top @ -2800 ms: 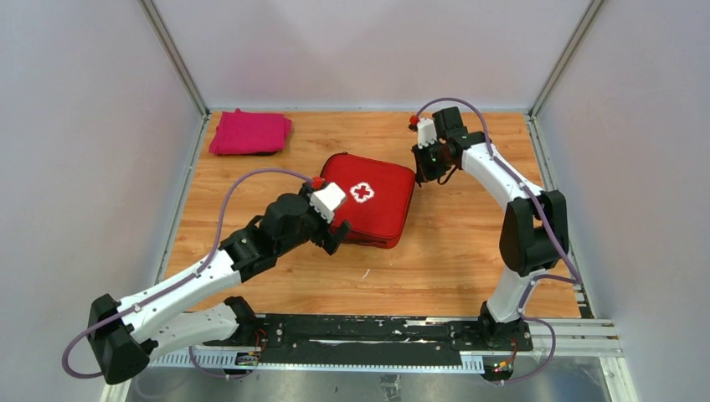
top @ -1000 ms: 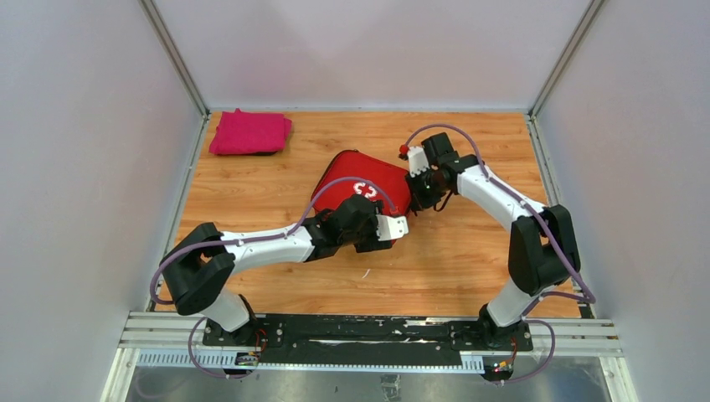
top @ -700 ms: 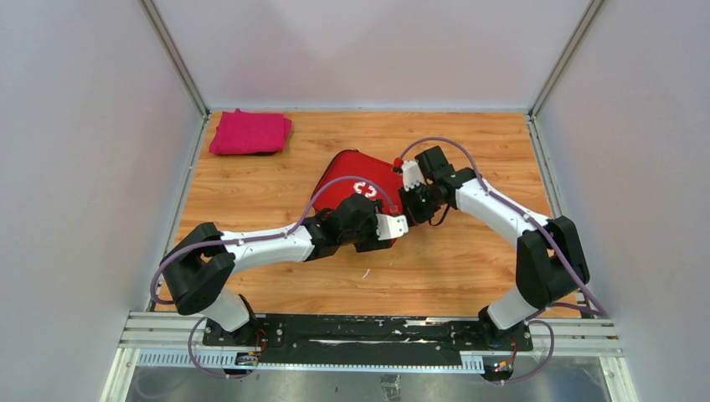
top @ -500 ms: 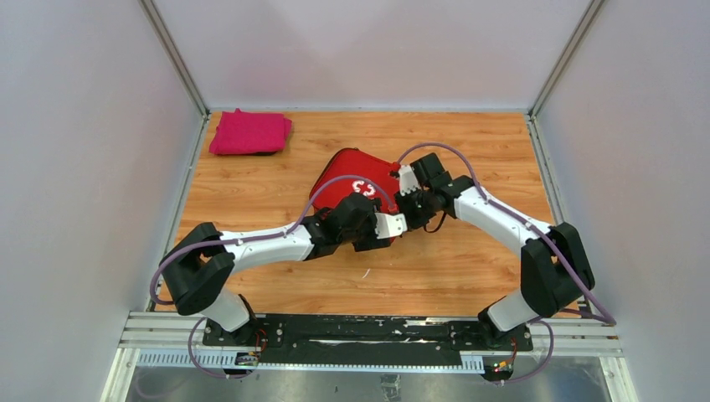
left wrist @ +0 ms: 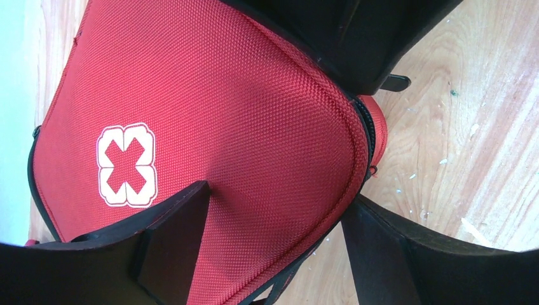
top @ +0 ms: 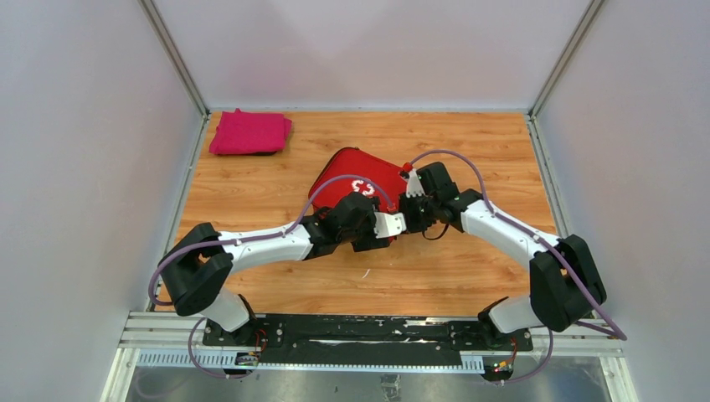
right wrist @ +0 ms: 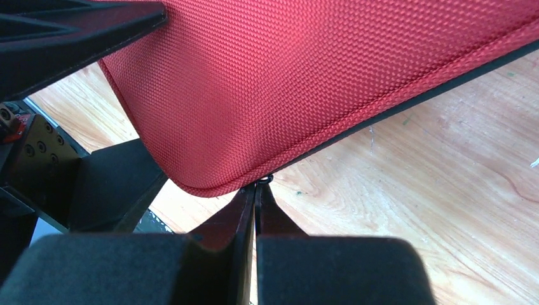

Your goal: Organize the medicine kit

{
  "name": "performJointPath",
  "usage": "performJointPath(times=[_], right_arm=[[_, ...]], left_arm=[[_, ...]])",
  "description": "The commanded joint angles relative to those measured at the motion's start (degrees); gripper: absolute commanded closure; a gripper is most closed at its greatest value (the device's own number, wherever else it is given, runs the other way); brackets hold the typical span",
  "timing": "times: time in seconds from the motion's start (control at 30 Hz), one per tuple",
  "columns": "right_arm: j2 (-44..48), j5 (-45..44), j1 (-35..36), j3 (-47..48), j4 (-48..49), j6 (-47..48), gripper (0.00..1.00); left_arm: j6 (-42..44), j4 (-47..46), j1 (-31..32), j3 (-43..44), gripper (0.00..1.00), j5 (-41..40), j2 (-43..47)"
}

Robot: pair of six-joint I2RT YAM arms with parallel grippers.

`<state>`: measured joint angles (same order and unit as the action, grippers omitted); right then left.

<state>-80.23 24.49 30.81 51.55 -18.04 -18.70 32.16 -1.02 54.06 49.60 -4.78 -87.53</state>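
Note:
The red medicine kit (top: 356,177) sits mid-table, tilted, its white cross (left wrist: 126,165) facing up. My left gripper (top: 392,224) is open around the kit's near right corner. In the left wrist view (left wrist: 276,203) one finger lies on the lid (left wrist: 222,114) and the other is beyond the zippered edge. My right gripper (top: 410,206) is right beside it at that corner. In the right wrist view (right wrist: 256,190) its fingers are pressed together on a small black zipper pull (right wrist: 264,180) under the kit's edge (right wrist: 305,76).
A folded pink cloth (top: 249,132) lies at the far left corner. Grey walls enclose the wooden table (top: 469,268) on three sides. A metal rail (top: 368,331) with the arm bases runs along the near edge.
My right gripper has moved along the kit's right edge from the far corner toward the near corner, ending beside my left gripper. Earlier, my left arm swung round to that corner and the kit tilted.

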Motion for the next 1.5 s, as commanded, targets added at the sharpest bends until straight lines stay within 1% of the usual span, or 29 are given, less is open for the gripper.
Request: performJointPath(times=[0.0,0.07,0.17,0.27,0.37,0.53,0.6,0.67,0.73,0.83,0.9,1.0,1.07,1.13,1.17,1.2,1.27,1.33,1.4,1.47], right_arm=[[1.0,15.9,5.0,1.2,-2.3,0.4,1.0],[-0.4,15.3,6.3,2.4,-7.2,3.4,1.0],[-1.5,11.2,7.8,4.3,-13.5,7.7,1.0],[-0.8,9.1,8.3,3.8,-15.4,8.7,1.0],[0.5,11.5,8.5,2.2,-11.6,6.6,1.0],[2.2,16.4,8.7,-2.0,3.1,-3.6,1.0],[3.1,14.2,8.7,-2.6,5.1,-6.0,1.0],[4.6,8.1,8.6,-2.2,2.2,-5.6,1.0],[6.7,2.2,7.3,-2.5,-1.0,-5.0,1.0],[10.2,-3.2,3.4,-4.6,-3.6,-6.1,1.0],[12.2,-4.1,-0.3,-6.2,-4.3,-6.7,1.0],[13.8,-4.1,-6.2,-7.3,-4.3,-5.3,1.0],[13.0,-5.0,-9.9,-6.4,-5.0,-2.7,1.0],[11.3,-6.3,-13.7,-3.7,-6.5,0.1,1.0],[10.1,-6.9,-15.1,-2.5,-7.2,1.2,1.0],[8.8,-7.0,-16.2,-1.0,-7.8,2.4,1.0],[6.2,-8.2,-17.7,1.9,-9.7,4.3,1.0],[3.7,-10.0,-18.2,4.2,-11.0,5.7,1.0],[1.8,-10.5,-18.5,6.0,-11.0,6.2,1.0],[-0.6,-10.0,-18.6,7.3,-11.1,6.5,1.0]], left_arm=[[-1.1,-5.9,-0.6,1.8,0.2,-0.7,-0.3],[-0.9,-5.9,-0.6,1.8,0.2,-0.8,-0.4],[-0.7,-5.9,-0.8,1.7,0.2,-0.9,-0.3],[-0.6,-5.9,-0.8,1.6,0.2,-1.0,-0.3],[-0.6,-5.9,-0.8,1.7,0.2,-0.9,-0.4],[-0.9,-5.9,-0.8,1.8,0.18,-0.7,-0.3],[-1.0,-5.7,-0.8,1.7,0.11,0.0,0.4],[-1.4,-4.5,-0.8,1.6,0.04,1.5,2.1],[-2.1,-2.4,-0.8,1.6,0.0,3.3,4.9],[-3.5,0.5,-0.8,1.0,0.0,7.8,10.4],[-4.4,0.4,-0.8,-0.8,0.0,12.0,14.7],[-7.3,-1.5,-0.8,-3.2,0.0,12.7,20.3],[-9.8,-2.1,-1.1,-3.4,0.0,11.3,22.3],[-13.5,-2.7,-2.1,-2.5,0.0,8.2,22.2],[-16.8,-2.9,-3.7,-1.9,0.0,7.1,21.9],[-19.3,-3.0,-5.4,-0.9,0.0,5.7,21.1],[-28.0,-2.2,-9.5,1.5,0.0,3.0,18.8],[-36.7,0.5,-14.3,5.6,0.0,0.6,14.9],[-44.6,5.2,-19.3,8.7,0.0,2.2,11.2],[-50.9,5.9,-23.5,10.2,0.01,5.0,8.3]])
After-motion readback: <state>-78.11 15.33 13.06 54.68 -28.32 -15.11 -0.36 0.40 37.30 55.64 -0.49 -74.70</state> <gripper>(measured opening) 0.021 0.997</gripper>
